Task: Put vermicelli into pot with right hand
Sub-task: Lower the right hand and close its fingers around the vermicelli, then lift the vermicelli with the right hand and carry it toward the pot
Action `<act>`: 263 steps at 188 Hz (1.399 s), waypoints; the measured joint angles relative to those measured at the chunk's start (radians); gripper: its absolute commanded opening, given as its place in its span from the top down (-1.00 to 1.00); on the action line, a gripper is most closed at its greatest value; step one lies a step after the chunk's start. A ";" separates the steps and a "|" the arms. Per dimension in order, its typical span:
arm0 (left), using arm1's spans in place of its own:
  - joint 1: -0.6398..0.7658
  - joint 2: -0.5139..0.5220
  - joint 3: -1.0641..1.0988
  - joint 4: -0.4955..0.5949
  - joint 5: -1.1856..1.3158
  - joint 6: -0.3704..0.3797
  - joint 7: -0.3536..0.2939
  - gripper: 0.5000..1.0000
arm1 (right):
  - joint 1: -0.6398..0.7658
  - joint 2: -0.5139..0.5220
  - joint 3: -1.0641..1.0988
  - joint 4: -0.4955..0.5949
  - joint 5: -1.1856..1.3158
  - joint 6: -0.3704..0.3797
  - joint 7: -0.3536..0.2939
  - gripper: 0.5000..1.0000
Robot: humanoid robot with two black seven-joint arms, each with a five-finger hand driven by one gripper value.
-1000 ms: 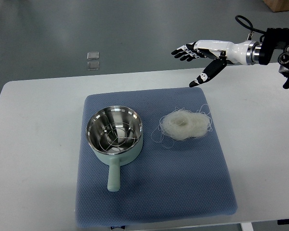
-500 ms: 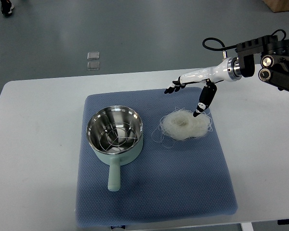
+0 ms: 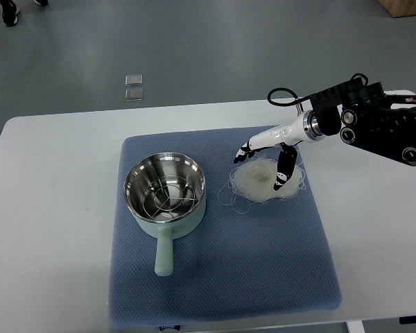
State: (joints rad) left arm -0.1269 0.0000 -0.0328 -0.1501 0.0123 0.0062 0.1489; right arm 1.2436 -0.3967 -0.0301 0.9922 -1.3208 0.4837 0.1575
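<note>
With its fingers spread and its thumb dipping into the vermicelli (image 3: 265, 179) directly beneath it, the right robot hand (image 3: 263, 154) may pinch only loose strands, trailing noodles short of the pot (image 3: 165, 190) to its left.

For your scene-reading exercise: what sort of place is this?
Probably a robotics lab set up as a mock kitchen: a plain white table on a bare grey floor, with a pot and vermicelli staged on a blue mat.

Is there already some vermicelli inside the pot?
No, the pot holds only a wire rack, and the vermicelli lies on the blue mat beside it.
</note>
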 measured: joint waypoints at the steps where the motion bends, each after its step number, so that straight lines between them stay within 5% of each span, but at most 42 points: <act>1: 0.000 0.000 0.000 0.000 0.000 0.000 0.000 -1.00 | -0.001 0.001 0.000 -0.001 -0.001 -0.001 -0.001 -0.69; 70: -0.008 0.000 -0.001 0.001 0.001 0.000 0.000 -1.00 | -0.058 0.015 0.000 -0.020 -0.049 -0.010 -0.027 -0.58; 128: -0.010 0.000 -0.001 0.000 0.002 0.000 0.000 -1.00 | -0.081 0.028 0.001 -0.029 -0.072 -0.022 -0.027 1.00; 263: -0.011 0.000 -0.002 0.001 0.002 0.000 0.000 -1.00 | 0.013 -0.008 0.154 0.003 -0.050 -0.120 -0.018 1.00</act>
State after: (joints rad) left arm -0.1381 0.0000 -0.0352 -0.1488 0.0140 0.0062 0.1489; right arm 1.2567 -0.4045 0.1234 0.9954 -1.3712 0.3634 0.1395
